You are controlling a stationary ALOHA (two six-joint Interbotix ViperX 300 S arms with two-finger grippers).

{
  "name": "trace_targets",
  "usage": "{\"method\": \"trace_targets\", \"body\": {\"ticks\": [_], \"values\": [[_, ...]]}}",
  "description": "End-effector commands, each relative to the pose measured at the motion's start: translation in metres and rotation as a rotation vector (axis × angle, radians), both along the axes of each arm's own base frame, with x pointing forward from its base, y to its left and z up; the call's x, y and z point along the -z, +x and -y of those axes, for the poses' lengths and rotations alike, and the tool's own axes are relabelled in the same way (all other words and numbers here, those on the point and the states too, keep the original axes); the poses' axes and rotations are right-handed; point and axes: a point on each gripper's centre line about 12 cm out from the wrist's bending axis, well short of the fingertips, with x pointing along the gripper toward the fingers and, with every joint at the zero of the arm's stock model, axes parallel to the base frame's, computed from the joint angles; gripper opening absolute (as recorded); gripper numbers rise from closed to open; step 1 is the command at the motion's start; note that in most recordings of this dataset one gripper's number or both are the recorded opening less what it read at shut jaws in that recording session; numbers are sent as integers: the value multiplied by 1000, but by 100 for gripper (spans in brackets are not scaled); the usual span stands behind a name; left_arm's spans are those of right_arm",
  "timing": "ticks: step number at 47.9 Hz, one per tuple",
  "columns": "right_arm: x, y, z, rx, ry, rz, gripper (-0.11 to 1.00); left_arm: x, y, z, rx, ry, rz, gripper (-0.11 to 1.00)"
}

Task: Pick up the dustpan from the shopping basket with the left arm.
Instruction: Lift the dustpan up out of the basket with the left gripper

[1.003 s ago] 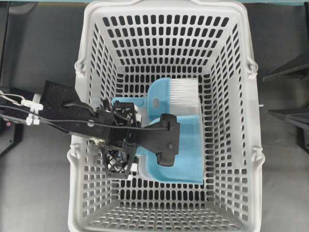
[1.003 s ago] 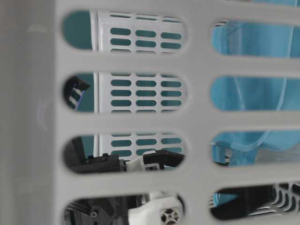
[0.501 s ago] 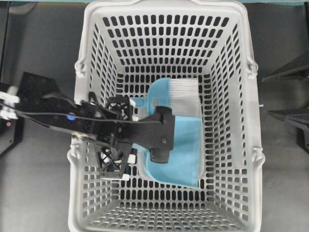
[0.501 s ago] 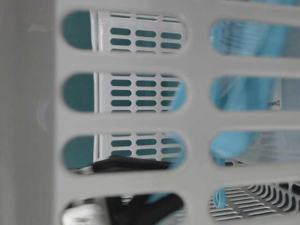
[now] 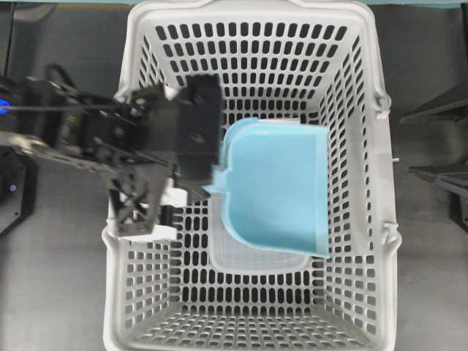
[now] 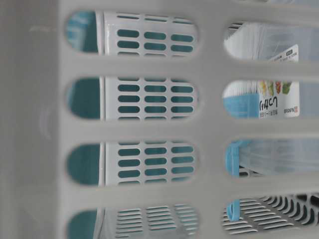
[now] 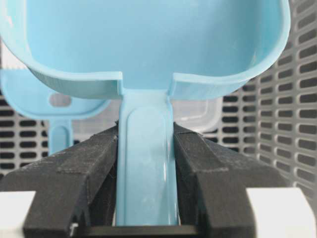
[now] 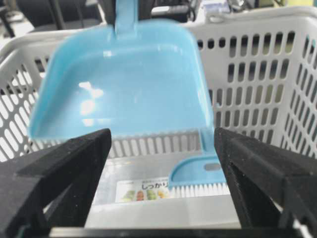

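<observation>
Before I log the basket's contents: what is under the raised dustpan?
Under the dustpan lie a blue hand brush and a clear labelled container on the shopping basket floor. From overhead the dustpan covers the brush.

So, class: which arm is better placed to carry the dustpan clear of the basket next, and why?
Left. Its pincer is already shut on the dustpan handle, holding it above the shopping basket floor. The right pincer stands open, holding nothing.
</observation>
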Motion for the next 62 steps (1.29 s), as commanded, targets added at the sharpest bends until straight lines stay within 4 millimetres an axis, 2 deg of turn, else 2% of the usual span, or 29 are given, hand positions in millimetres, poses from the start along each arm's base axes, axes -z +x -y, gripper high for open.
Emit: {"method": "trace_targets", "body": {"ticks": [1, 23, 42, 62], "values": [[-7, -1, 0, -1, 5, 29, 79, -23, -11, -3, -1, -1, 74, 28], [-7, -7, 0, -1, 7, 41, 79, -35, -28, -6, 17, -6, 297, 28], [-7, -7, 0, -1, 8, 43, 79, -34, -32, -7, 20, -4, 310, 28], [-7, -7, 0, -1, 8, 43, 79, -40, -41, -9, 17, -12, 395, 28]]}}
